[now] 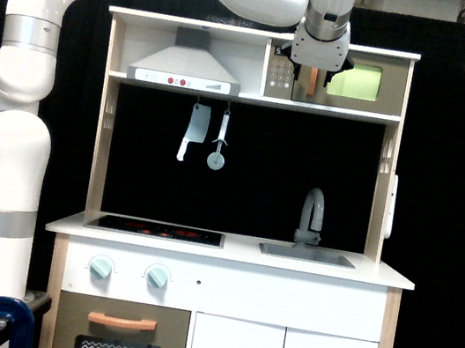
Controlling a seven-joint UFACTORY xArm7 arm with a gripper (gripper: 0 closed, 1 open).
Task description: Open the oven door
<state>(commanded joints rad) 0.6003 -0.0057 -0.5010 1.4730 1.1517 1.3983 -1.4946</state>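
Jaws open at the handle (312,81) of the oven door (352,81), top right of the toy kitchen, beside the keypad (280,72). Risk, as judged: slipping off the thin handle if gripped off-centre, or tugging the whole kitchen if pulled off the hinge arc. Gripper (316,66) directly above handle; jaws spread, apparently straddling it, contact not discernible.

The exterior view was sharp and evenly lit from the front — the white robot arm (14,146) shone softly, the black backdrop (457,221) stayed dark, shadows faint.
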